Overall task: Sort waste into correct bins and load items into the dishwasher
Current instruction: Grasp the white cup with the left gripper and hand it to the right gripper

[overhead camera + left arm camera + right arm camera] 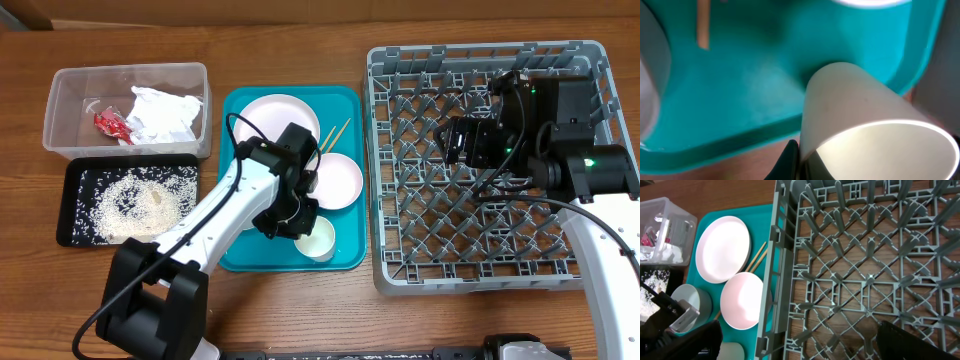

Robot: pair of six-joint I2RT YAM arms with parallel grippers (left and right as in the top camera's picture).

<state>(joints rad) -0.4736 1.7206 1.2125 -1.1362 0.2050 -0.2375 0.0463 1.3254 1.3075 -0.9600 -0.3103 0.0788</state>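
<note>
Left fingers [787, 162]: I read them as pinched on the wall of the small white cup [318, 238]. One dark finger sits outside the rim, and the cup is tipped with its mouth toward the wrist camera.
Right fingers [912, 342]: over the dish rack [375, 180], toward its 12 o'clock side. Both show, and they are spread.
Cup position: 5 o'clock corner of the teal tray [350, 240], close to its lip. I cannot tell whether it is lifted or touching.
Waiting on tray: plate [278, 115] at 11 o'clock, pinkish bowl [338, 180] at 3 o'clock, chopsticks [335, 135] between them.
Slip risk: a thin rim pinch on a tilted cup could let it swing or drop when I raise it.
Snag risk: the tray lip and rack wall lie at 3 o'clock, and a low carry would clip them.
Crowding risk: the right arm hangs over the rack, so my left arm could meet it there.
</note>
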